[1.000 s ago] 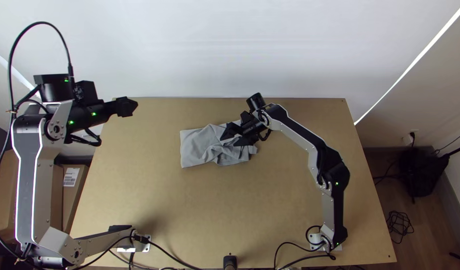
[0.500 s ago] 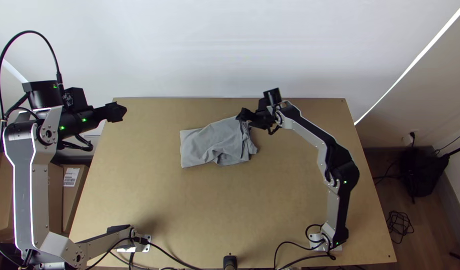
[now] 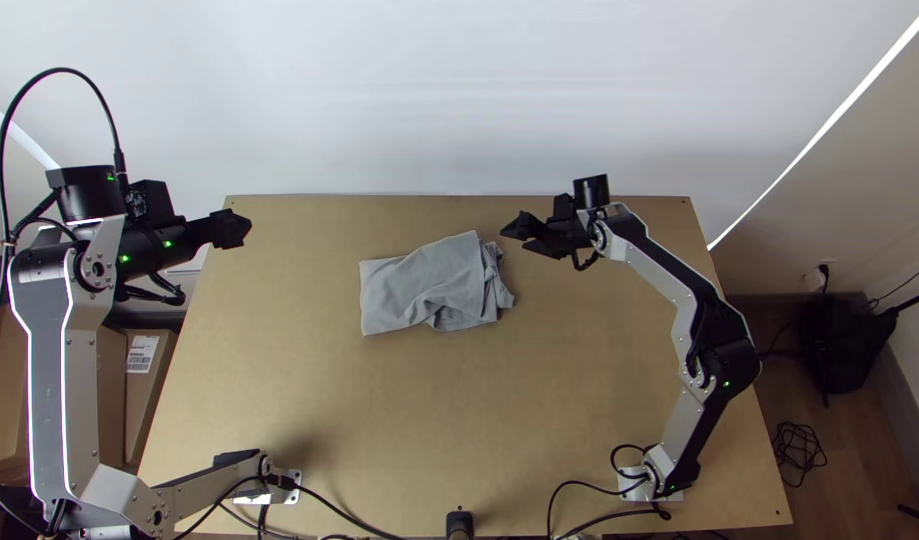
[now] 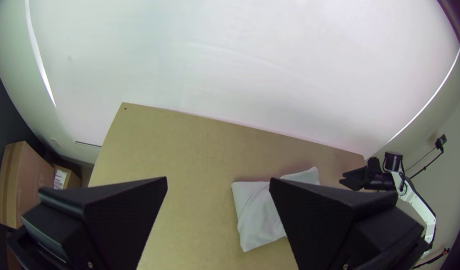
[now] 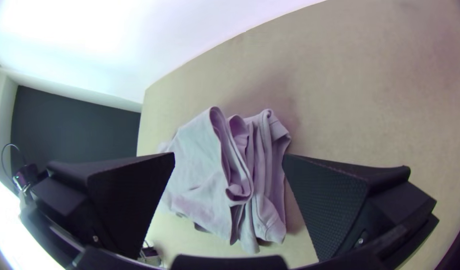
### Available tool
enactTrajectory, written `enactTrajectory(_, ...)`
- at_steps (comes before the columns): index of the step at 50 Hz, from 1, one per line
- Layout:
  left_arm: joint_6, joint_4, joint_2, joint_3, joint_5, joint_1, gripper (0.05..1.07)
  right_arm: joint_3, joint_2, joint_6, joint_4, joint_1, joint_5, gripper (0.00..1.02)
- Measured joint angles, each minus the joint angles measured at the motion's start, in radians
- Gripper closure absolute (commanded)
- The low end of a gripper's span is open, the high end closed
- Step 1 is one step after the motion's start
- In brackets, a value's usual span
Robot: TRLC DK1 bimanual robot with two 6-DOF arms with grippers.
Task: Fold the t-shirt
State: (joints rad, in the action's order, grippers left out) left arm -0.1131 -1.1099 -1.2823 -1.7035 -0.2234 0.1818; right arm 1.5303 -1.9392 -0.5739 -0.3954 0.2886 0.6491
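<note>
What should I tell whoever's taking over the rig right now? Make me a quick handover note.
Left end effector: open and empty, near the table's far left corner.
Right end effector: open and empty, just right of the shirt.
T-shirt: grey, on the table's far half, left of the right end effector.
Done: folded into a compact, layered bundle, its left edge fairly straight.
Left: the right side's layers are uneven and the top is wrinkled; it probably needs squaring up and smoothing.

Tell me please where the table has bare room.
Bare table lies between the t-shirt and the arm bases, and left of the shirt. Crowded: right of the shirt, by the right gripper, and near the cables.
</note>
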Motion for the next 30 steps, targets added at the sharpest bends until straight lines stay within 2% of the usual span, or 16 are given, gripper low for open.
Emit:
enactTrajectory(6, 0.006, 0.0, 0.005, 0.0, 0.0, 0.004, 0.1, 0.002, -0.014, 0.064, -0.055, -0.029, 0.124, 0.04)
enactTrajectory(11, 0.01, 0.0, 0.012, 0.0, 0.0, 0.013, 0.1, 0.003, -0.044, 0.147, -0.118, -0.019, 0.151, 0.04)
enactTrajectory(14, 0.013, 0.0, 0.014, 0.0, 0.0, 0.018, 0.1, 0.003, -0.061, 0.187, -0.124, 0.003, 0.106, 0.04)
enactTrajectory(21, 0.017, -0.004, 0.02, 0.0, 0.0, 0.028, 0.1, 0.009, -0.066, 0.248, -0.127, 0.094, -0.077, 0.04)
enactTrajectory(30, 0.017, -0.004, 0.026, 0.0, 0.0, 0.037, 0.1, 0.059, -0.079, 0.269, -0.122, 0.188, -0.18, 0.04)
